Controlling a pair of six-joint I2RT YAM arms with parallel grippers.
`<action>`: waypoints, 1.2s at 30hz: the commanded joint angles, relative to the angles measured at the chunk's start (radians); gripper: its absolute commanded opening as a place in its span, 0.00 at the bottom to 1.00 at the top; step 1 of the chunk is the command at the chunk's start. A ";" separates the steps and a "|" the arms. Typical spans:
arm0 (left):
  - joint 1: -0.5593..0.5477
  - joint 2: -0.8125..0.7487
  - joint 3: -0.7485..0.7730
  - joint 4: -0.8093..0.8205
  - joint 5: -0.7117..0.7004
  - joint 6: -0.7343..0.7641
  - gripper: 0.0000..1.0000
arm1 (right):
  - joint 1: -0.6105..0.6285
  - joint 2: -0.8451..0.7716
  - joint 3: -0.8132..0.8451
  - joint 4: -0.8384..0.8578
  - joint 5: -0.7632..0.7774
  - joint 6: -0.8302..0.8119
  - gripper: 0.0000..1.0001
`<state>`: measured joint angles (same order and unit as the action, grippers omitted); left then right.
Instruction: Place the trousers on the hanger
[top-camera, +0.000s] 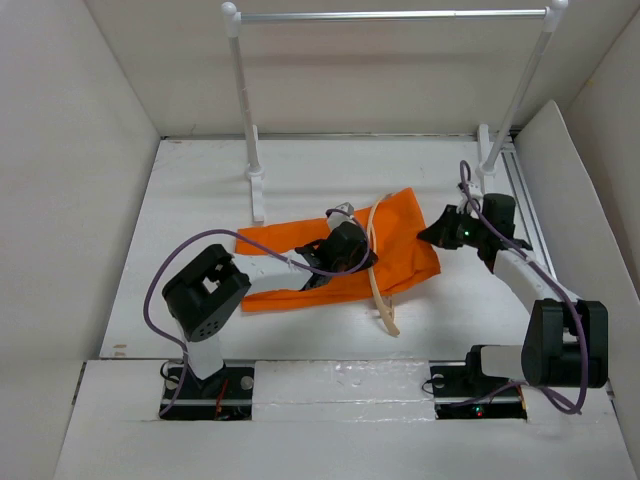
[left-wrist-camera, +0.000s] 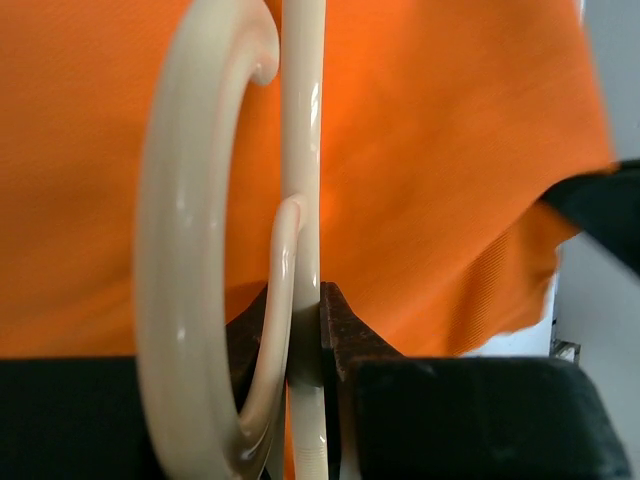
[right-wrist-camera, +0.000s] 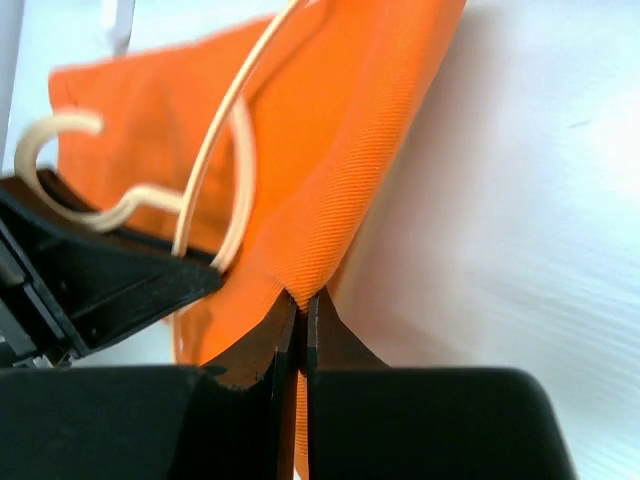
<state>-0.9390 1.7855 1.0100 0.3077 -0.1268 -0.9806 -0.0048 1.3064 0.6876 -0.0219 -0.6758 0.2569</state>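
Because the left gripper (left-wrist-camera: 305, 330) clamped the thin curved beige hanger (top-camera: 376, 290) lying across the bright orange cloth trousers (top-camera: 405, 240) at centre, the right gripper (right-wrist-camera: 300, 305), pinching their three-o'clock edge, likely needed a slow fold.

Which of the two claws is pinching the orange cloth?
The right gripper: it is shut on the edge of the trousers. The left gripper is clamped on the thin beige hanger instead.

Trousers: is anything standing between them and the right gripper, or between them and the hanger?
Nothing visible does. The right gripper is shut on the edge of the trousers, and the hanger, clamped by the left gripper, lies across them.
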 joint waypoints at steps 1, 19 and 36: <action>0.014 -0.067 -0.050 -0.099 -0.039 0.057 0.00 | -0.093 -0.032 0.087 -0.064 -0.031 -0.050 0.00; 0.034 -0.202 -0.099 -0.236 -0.143 0.118 0.00 | -0.377 -0.087 -0.057 -0.116 -0.085 -0.128 0.00; 0.034 -0.271 -0.013 -0.252 -0.152 0.141 0.00 | -0.334 -0.006 -0.083 -0.110 -0.044 -0.146 0.06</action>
<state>-0.9161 1.5875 0.9451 0.0540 -0.2420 -0.8658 -0.3557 1.2995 0.5987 -0.1776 -0.7216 0.1272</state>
